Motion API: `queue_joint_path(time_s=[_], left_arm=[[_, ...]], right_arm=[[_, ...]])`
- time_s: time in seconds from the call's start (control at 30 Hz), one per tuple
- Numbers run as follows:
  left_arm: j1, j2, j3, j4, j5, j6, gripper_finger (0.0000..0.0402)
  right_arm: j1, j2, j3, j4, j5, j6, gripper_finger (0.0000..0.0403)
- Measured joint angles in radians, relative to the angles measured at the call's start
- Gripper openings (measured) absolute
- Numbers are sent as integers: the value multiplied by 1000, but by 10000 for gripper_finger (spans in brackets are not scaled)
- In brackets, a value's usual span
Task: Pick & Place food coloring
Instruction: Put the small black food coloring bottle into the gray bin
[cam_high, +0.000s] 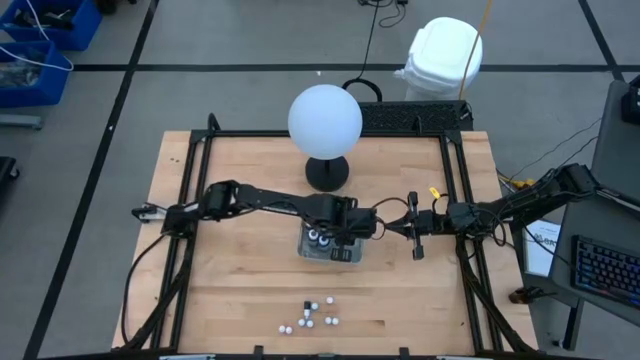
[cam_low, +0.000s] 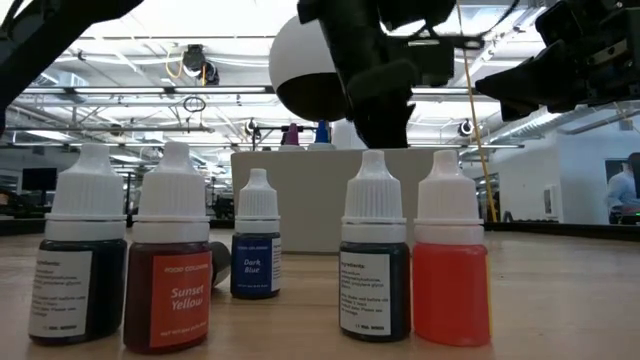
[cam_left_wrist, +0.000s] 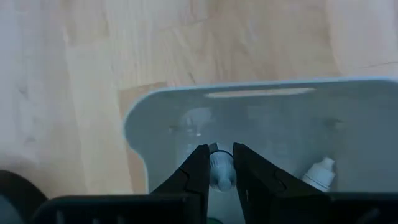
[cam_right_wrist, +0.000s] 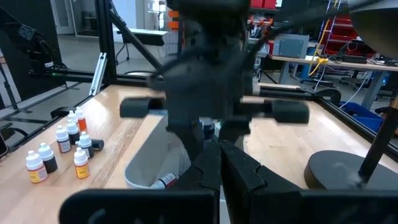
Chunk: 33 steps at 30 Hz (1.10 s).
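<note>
Several small white-topped food coloring bottles (cam_high: 312, 316) stand upright on the wood near the table's front edge, close up in the low view (cam_low: 375, 255) and at the side in the right wrist view (cam_right_wrist: 62, 146). A clear tray (cam_high: 331, 246) at the table's middle holds dark round bottles (cam_high: 318, 238) and a small bottle lying down (cam_left_wrist: 319, 174). My left gripper (cam_high: 345, 228) hangs over the tray (cam_left_wrist: 267, 118), shut on one small bottle (cam_left_wrist: 221, 171). My right gripper (cam_high: 416, 240) waits shut, level, to the tray's right. My left gripper pinches a small white-topped bottle (cam_left_wrist: 221, 163) between its two fingertips (cam_left_wrist: 198, 167). The fingers come steeply from above, slanting down from the table's left. The bottle sits over the tray's inside; whether it touches the tray's floor, I cannot tell.
A big white globe (cam_high: 325, 118) on a black base (cam_high: 327, 172) stands just behind the tray. Black frame rails (cam_high: 196, 200) run along the table's left, right and far sides. Bare wood lies between the tray and the loose bottles.
</note>
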Motion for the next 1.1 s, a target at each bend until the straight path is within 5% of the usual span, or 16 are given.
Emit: queue_joint_path(time_s=[0.8,1.1], left_arm=[[5,51,-13,11,21,23,63],[6,50,-13,16,20,49,140]], right_arm=[[0,0,0,1,0,3,0],[0,0,0,0,0,3,0]])
